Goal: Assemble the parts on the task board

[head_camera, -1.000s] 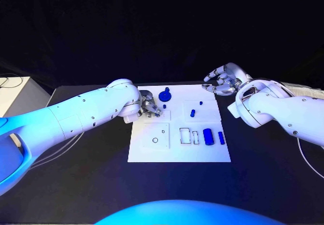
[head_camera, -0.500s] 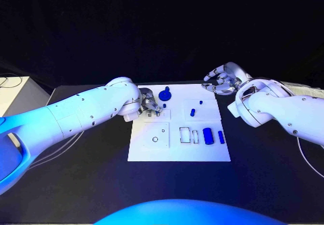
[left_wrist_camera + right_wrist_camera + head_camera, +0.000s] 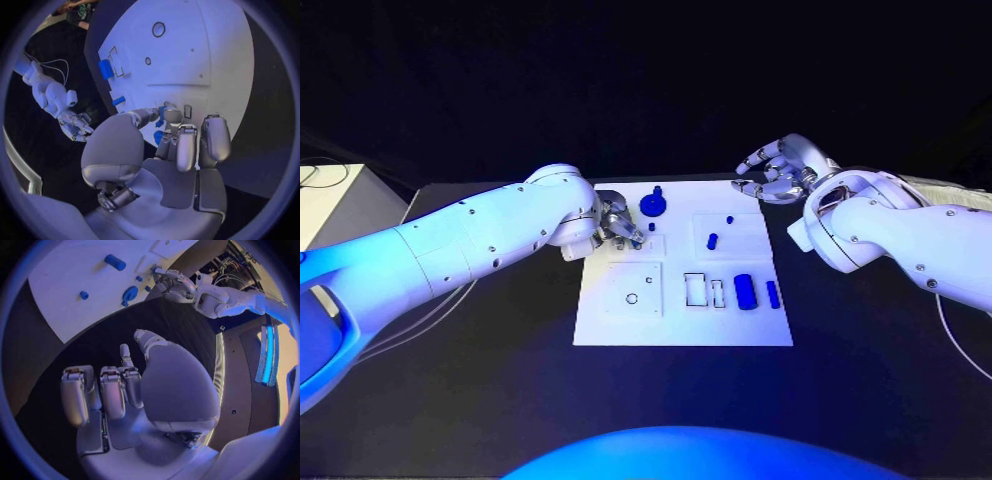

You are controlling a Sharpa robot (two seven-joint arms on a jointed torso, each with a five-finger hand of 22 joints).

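Black table (image 3: 473, 400) carries the white board (image 3: 682, 325). Left hand (image 3: 620, 226) rests over its far-left corner, fingers pinching a small blue part (image 3: 161, 116); right hand (image 3: 780, 168) hovers beyond the board's far-right corner, curled, holding nothing.

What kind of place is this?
Probably a robot test lab: a white task board with small blue parts on a black table, dark backdrop, and cabling nearby.
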